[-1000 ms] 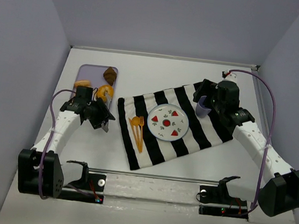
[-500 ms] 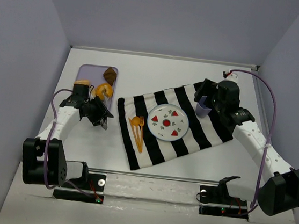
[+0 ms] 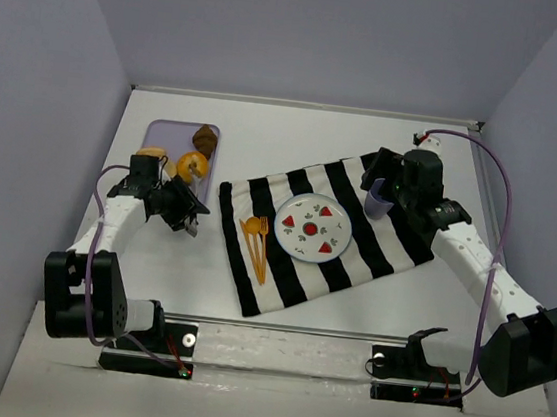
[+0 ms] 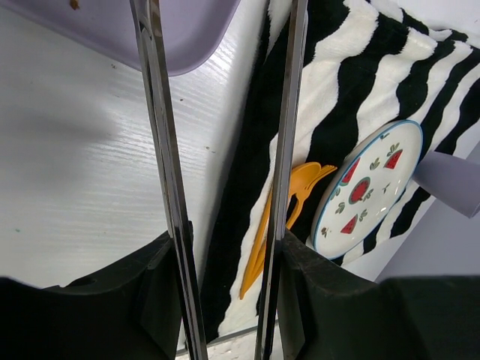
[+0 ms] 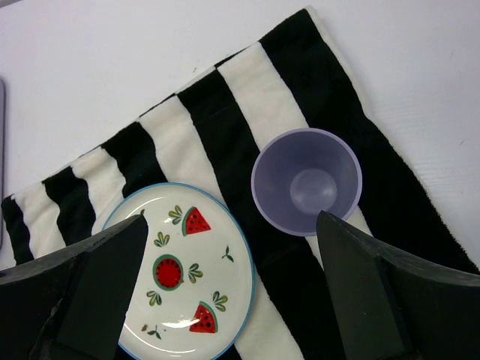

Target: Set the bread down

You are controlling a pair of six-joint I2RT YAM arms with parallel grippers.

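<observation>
- Showing the left gripper [image 3: 189, 220] over the bare white table [image 4: 75, 150], we see its two thin metal fingers [image 4: 161, 150] set a narrow way apart, with nothing between them.
- We find the bread [image 3: 193, 167], a glossy golden-orange ring, around the middle of the lavender tray [image 3: 182, 129]. It lies just beyond the left gripper on the side away from the arm bases, clear of the fingers and outside the left wrist view.
- We note a dark brown croissant [image 3: 204, 140] farther from that gripper on the same tray. A paler tan long roll lies beside the gripper's wrist, partly hidden by the arm.
- Ahead of the left fingers we see the striped cloth [image 4: 352, 67], which carries the orange utensils [image 4: 311, 178] and the watermelon plate [image 4: 367, 187].
- We see the right gripper [image 5: 231, 221] spread wide and holding nothing. The lavender cup [image 5: 306, 182] stands upright on the cloth beneath it, apart from both fingers, and the plate lies beside the cup under the same gripper.
</observation>
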